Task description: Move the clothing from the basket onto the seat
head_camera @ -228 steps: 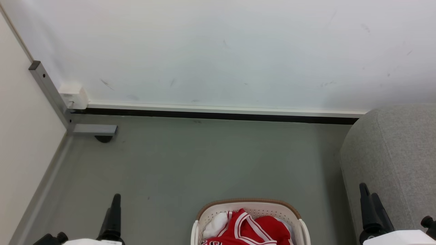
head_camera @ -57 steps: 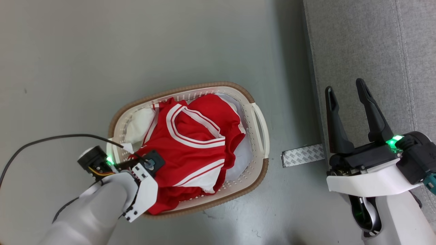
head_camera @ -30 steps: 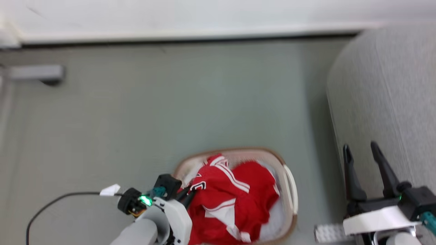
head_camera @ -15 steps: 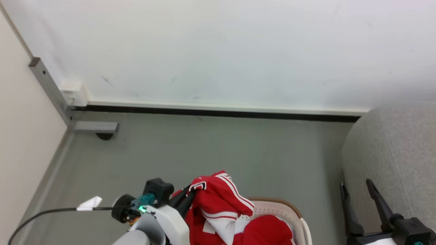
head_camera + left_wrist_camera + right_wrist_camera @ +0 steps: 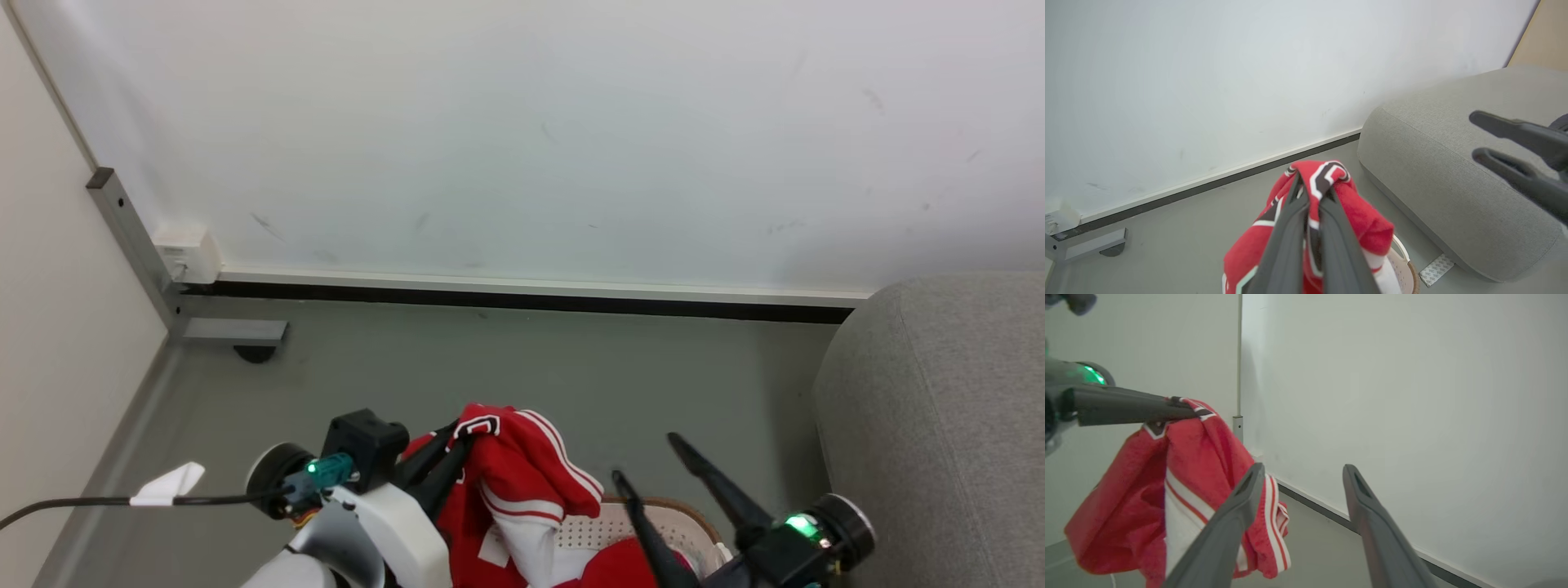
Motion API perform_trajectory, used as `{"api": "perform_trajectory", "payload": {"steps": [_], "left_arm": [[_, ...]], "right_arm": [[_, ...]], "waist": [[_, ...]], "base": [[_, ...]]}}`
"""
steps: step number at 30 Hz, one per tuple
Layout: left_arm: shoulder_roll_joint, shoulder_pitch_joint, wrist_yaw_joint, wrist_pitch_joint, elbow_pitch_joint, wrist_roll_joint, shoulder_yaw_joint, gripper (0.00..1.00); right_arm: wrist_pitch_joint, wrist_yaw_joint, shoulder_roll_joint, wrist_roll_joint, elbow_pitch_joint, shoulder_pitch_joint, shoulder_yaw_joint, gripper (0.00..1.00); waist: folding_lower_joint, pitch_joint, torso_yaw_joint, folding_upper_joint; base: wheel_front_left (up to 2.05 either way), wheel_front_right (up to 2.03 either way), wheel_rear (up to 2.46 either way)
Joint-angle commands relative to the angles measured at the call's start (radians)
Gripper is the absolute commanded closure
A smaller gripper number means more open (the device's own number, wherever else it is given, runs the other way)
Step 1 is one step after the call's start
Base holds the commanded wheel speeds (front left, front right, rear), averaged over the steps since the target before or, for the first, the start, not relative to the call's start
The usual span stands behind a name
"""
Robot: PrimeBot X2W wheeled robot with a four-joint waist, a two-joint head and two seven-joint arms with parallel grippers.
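My left gripper [image 5: 459,443] is shut on a fold of the red jersey [image 5: 522,478], which hangs lifted above the basket [image 5: 653,508]. The left wrist view shows its fingers [image 5: 1306,220] pinching the jersey [image 5: 1367,222] near a black and white logo. More red fabric [image 5: 620,567] still lies inside the basket. My right gripper [image 5: 649,461] is open just right of the hanging jersey, over the basket. In the right wrist view the open right gripper [image 5: 1303,470] points past the jersey [image 5: 1204,457]. The grey seat [image 5: 939,425] stands at the right.
A white wall with a dark skirting strip [image 5: 522,298] closes off the back. A grey metal post and foot [image 5: 229,331] stand in the left corner. A black cable [image 5: 82,502] trails from my left wrist. A patterned strip [image 5: 1436,269] lies on the floor by the seat [image 5: 1453,163].
My right gripper has swung left from beside the seat to just right of the hanging jersey, over the basket. The left gripper still holds the jersey lifted.
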Motion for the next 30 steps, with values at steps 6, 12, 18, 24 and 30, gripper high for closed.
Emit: {"api": "perform_trajectory", "payload": {"steps": [6,12,18,24,30], "left_arm": [[0.004,0.013,0.011,0.024,-0.062,0.011,-0.014,1.00],[-0.015,-0.003,0.002,0.041,-0.102,0.027,-0.047,1.00],[-0.036,-0.021,-0.014,0.063,-0.139,0.035,-0.085,1.00],[-0.045,-0.022,-0.030,0.076,-0.158,0.026,-0.108,1.00],[-0.034,-0.009,-0.018,0.062,-0.141,0.022,-0.099,0.69]], "right_arm": [[0.001,-0.002,-0.046,0.057,0.076,-0.111,0.211,0.00],[0.001,-0.002,-0.055,0.092,0.153,-0.208,0.331,0.00],[0.001,-0.002,-0.033,0.113,0.232,-0.270,0.354,0.00],[0.001,-0.002,-0.012,0.188,0.288,-0.274,0.366,1.00],[0.001,-0.002,-0.005,0.259,0.300,-0.289,0.371,1.00]], "waist": [[0.0002,0.004,-0.004,0.0000],[0.0002,0.012,0.004,0.0000],[0.0002,0.014,0.018,0.0000],[0.0002,0.013,0.033,0.0000],[0.0002,0.016,0.034,0.0000]], "base": [[0.00,0.00,0.00],[0.00,0.00,0.00],[0.00,0.00,0.00],[0.00,0.00,0.00],[0.00,0.00,0.00]]}}
